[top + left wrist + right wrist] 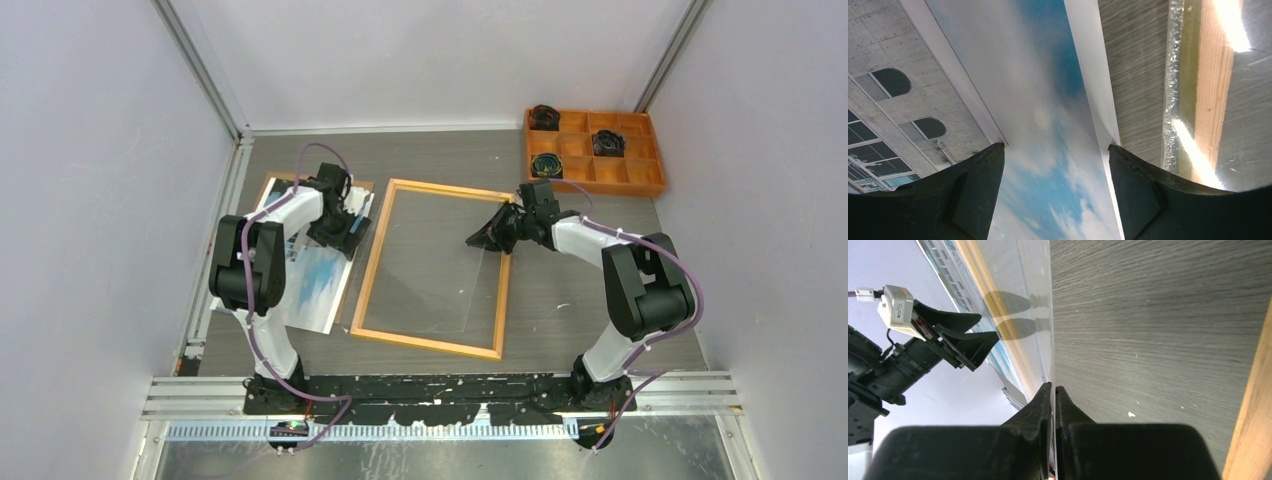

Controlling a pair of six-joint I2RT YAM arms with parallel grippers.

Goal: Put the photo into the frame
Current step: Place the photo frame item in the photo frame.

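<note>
Two arms, two jobs: our left gripper hangs wide open and empty over the far part of the photo. The photo lies face up just left of the frame, both long axes running near to far. We judge the left arm nearer, and the photo must travel right. Our right gripper is pinched on the edge of the clear sheet inside the frame; the right wrist view and the top external view show that grip

No readable text or numbers, none on the photo, none on the frame
</note>
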